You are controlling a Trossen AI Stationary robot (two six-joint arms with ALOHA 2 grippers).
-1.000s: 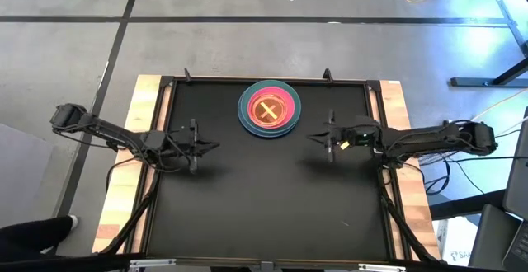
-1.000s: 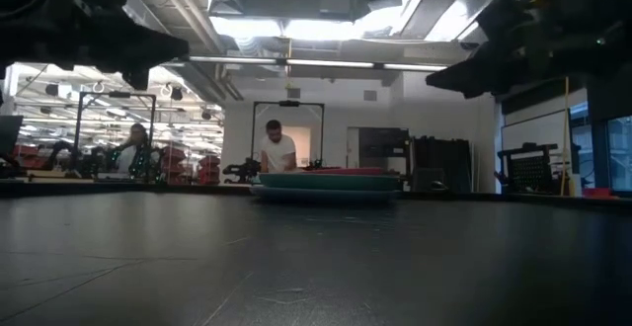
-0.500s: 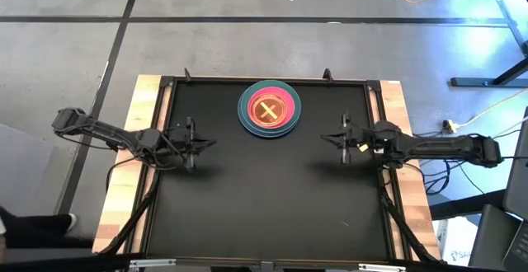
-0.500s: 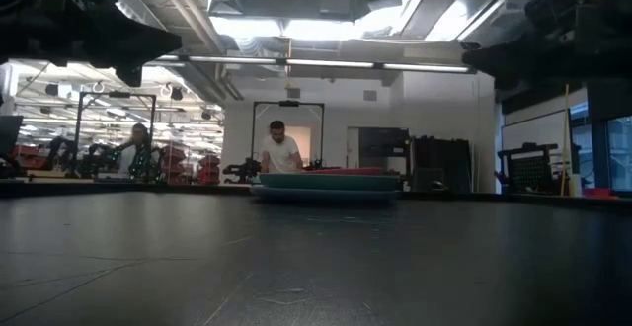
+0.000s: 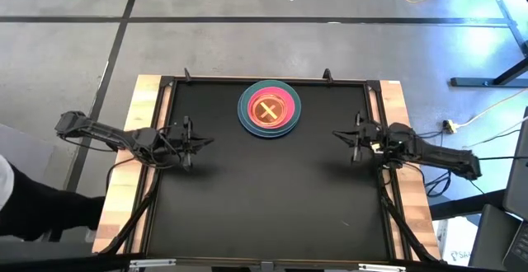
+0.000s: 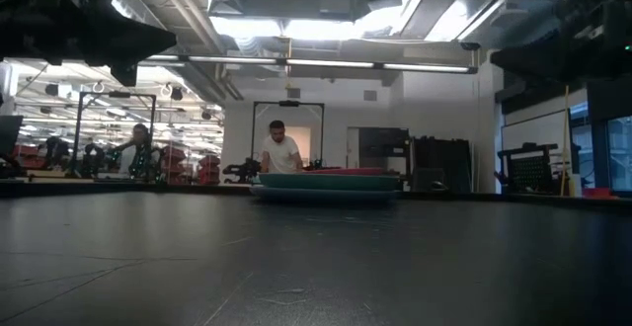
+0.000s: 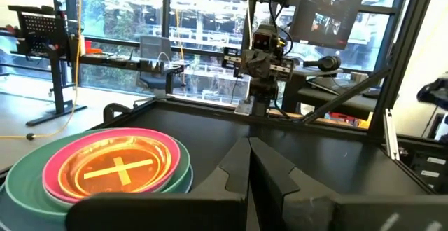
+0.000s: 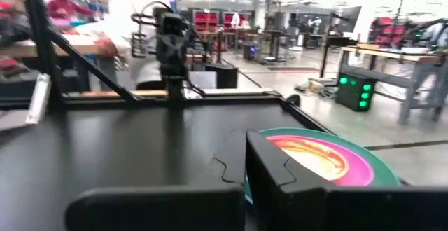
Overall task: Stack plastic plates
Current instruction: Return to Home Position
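Note:
The plastic plates [image 5: 270,110] are in one stack near the table's far edge, centred. A blue and a teal plate lie lowest, a pink one above, and a translucent orange one with a yellow cross on top. The stack also shows in the low view [image 6: 326,183], the left wrist view [image 7: 105,171] and the right wrist view [image 8: 329,157]. My left gripper [image 5: 206,143] [image 7: 248,157] hovers left of and nearer than the stack, shut on nothing. My right gripper [image 5: 338,134] [image 8: 245,150] hovers to its right, also shut and empty.
The black table top [image 5: 264,198] has a raised frame, with wooden strips at its left [image 5: 124,189] and right sides. A person's dark trouser leg shows at the near left, off the table. People stand in the room beyond [image 6: 279,153].
My right gripper has drawn back toward the table's right edge, away from the stack, and stays shut. My left gripper has eased slightly toward the left edge. The stack has not moved. A person has come further into the high view at the near left.

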